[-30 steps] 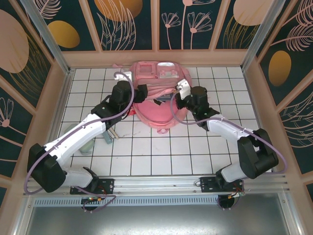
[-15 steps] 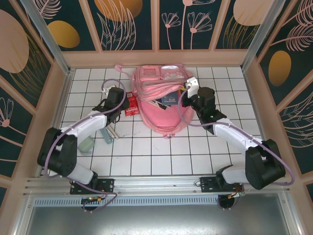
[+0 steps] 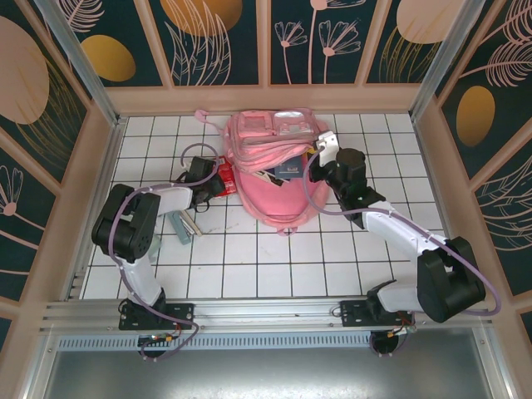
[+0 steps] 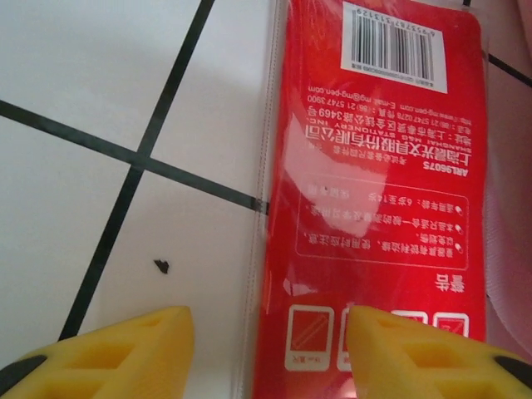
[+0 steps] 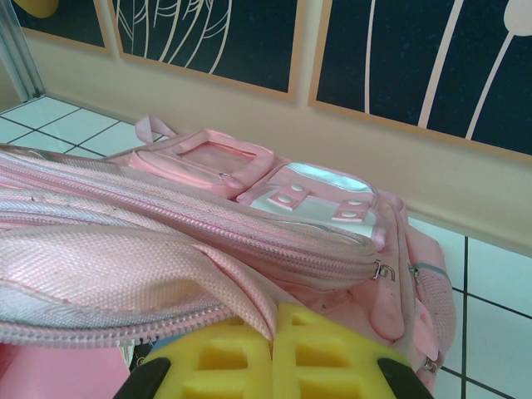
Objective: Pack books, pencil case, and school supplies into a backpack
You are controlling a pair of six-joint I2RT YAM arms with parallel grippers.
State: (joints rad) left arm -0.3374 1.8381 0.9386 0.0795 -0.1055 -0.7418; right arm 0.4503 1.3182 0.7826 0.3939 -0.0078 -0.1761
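Left gripper [image 4: 268, 337] came down, jaws apart over red piece [image 4: 374, 166]; right gripper [image 5: 274, 328] pinches backpack [image 5: 199, 241].

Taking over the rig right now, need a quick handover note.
Left pincer: open, low over the red pack, which lies flat on the tiles beside the backpack.
Right pincer: shut on the backpack's opening edge.
Done: navy book sits in the opening.
Left to do: red pack, plus the teal item and tan sticks nearby on the tiles.
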